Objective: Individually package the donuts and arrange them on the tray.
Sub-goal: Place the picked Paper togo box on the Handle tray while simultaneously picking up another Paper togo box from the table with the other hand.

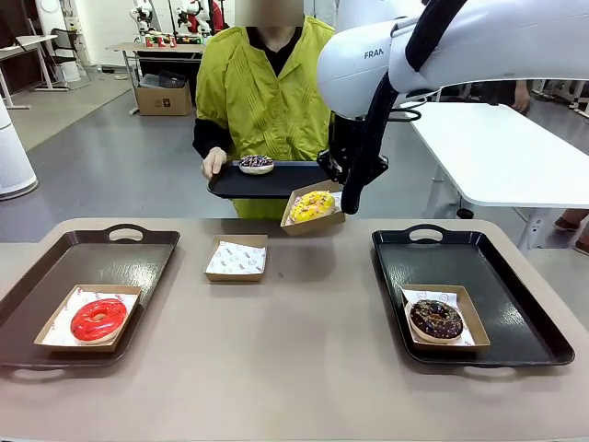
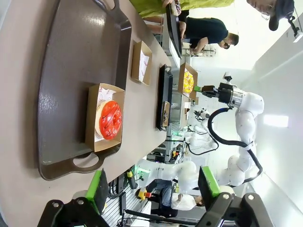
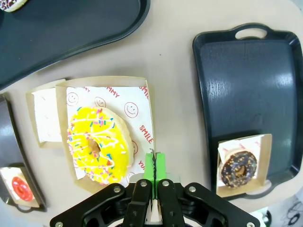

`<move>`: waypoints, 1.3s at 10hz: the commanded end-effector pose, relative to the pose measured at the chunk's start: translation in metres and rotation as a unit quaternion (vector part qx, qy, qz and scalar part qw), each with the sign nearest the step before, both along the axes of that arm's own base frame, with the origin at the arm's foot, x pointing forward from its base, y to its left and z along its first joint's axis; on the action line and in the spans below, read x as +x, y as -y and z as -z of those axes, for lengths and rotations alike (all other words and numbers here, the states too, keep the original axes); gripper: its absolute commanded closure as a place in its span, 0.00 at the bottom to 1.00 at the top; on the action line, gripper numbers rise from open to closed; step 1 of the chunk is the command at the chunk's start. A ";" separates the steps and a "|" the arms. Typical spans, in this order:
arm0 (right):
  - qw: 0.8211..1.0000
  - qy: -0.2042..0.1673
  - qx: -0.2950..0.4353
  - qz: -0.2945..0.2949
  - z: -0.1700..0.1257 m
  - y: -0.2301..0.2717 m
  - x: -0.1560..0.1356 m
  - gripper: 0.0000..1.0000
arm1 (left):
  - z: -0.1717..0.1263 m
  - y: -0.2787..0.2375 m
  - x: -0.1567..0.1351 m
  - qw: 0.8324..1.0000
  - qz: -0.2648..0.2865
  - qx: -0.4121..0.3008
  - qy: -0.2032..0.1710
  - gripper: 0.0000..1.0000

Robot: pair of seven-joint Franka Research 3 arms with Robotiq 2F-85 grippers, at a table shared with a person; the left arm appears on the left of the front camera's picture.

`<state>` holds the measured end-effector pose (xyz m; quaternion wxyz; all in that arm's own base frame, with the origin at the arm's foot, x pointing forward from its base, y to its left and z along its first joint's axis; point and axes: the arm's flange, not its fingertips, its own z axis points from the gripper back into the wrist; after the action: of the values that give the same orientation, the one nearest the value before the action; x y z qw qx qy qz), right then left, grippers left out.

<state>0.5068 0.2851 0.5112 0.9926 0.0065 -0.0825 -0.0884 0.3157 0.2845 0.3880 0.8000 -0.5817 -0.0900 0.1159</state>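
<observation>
The yellow donut, sprinkled, lies in a paper-lined cardboard box held above the counter. The right claw, pressed together, pinches the box rim. An empty box lies below. The red donut sits boxed on the left tray, the chocolate donut on the right tray. The person's glossy black tray carries the purple donut. The left claw is spread.

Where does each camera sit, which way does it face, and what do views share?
Front: fixed between the arms, facing across the table at a person holding a tray; right arm shows.
Left wrist: on the left arm, facing the red donut's tray past its open end effector.
Right wrist: looking down past its shut end effector pinching the yellow donut's box.
Shared: the yellow donut, in all three.
</observation>
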 end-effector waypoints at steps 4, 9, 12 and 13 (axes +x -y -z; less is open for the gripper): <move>0.999 -0.010 0.024 -0.030 -0.007 0.123 -0.029 0.99 | -0.076 0.087 0.082 0.984 0.065 0.158 -0.043 0.00; 0.999 -0.002 0.021 -0.046 0.027 0.210 -0.030 0.99 | -0.092 0.212 0.162 0.934 0.104 0.335 -0.069 0.00; 0.999 0.004 0.038 -0.025 0.045 0.235 -0.017 0.99 | -0.054 0.284 0.193 0.894 0.133 0.421 -0.073 0.00; 0.999 0.003 0.043 -0.016 0.050 0.241 -0.014 0.99 | -0.037 0.306 0.201 0.882 0.145 0.442 -0.071 0.00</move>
<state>0.4890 0.0489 0.4677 0.9936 0.0274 -0.0762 -0.0791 0.5111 -0.0136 0.4362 0.9804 -0.1964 0.0053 -0.0116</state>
